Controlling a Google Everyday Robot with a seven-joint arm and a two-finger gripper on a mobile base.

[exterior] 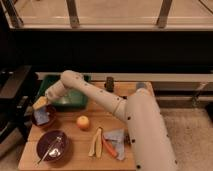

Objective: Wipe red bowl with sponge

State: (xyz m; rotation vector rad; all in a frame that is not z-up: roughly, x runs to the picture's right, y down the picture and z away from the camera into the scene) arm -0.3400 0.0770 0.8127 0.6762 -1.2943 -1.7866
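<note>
The red bowl [44, 119] sits at the left edge of the wooden table [75, 159]. My gripper [42, 103] is at the end of the white arm, just above the bowl's far rim. It is shut on a grey-blue sponge [39, 102], which hangs over the bowl's upper left part. I cannot tell whether the sponge touches the bowl.
A green bin [67, 97] stands behind the bowl, under the arm. A purple bowl [52, 145] with a spoon is at the front left. An orange [83, 122], a banana peel [95, 142], a carrot [108, 148], a grey cloth [117, 137] and a dark can [109, 83] are also on the table.
</note>
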